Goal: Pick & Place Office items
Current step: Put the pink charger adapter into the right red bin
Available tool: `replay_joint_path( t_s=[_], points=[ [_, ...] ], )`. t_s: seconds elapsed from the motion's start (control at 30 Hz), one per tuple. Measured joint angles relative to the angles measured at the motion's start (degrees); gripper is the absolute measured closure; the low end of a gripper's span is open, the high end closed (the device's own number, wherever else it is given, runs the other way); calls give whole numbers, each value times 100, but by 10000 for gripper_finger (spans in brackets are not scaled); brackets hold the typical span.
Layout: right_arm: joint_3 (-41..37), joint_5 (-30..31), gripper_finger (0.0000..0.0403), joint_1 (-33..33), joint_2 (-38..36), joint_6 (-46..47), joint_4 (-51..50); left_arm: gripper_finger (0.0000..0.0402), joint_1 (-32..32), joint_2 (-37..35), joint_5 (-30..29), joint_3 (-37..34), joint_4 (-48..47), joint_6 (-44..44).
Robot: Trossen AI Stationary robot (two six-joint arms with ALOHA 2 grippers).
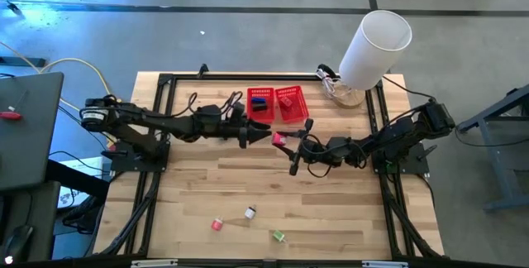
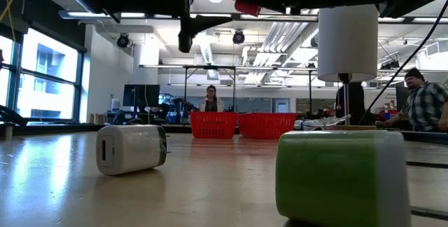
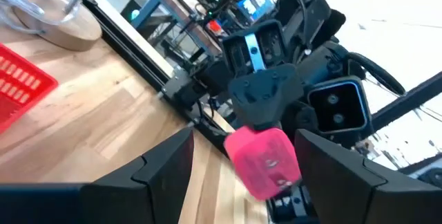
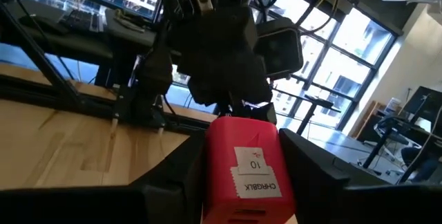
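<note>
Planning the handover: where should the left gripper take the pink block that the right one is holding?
Take the pink block by its free end, the part that sticks out past the right gripper, probably closing on its two flat side faces. Come straight in from where the left gripper is: it is open and faces that end head-on.

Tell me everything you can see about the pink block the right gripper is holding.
The pink block is a small, plastic-looking box with rounded edges and a white label reading "10" and "CHRGBLK". It sits clamped in the right gripper, held above the table's middle, just in front of the red baskets. The left gripper faces it, open, not touching.
</note>
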Motion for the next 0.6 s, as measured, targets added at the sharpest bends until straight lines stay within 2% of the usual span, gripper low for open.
replay_joint_path(
  t_s=[0.33,0.5,0.6],
  points=[
    [0,-6,258,-85,0,-12,-95,156,-103,30,-2,0,32,27],
    [0,-94,258,-124,0,92,-149,156,-127,303,199,82,114,-32],
    [0,-165,258,-161,0,170,-214,156,-127,528,327,147,485,-19]
  ],
)
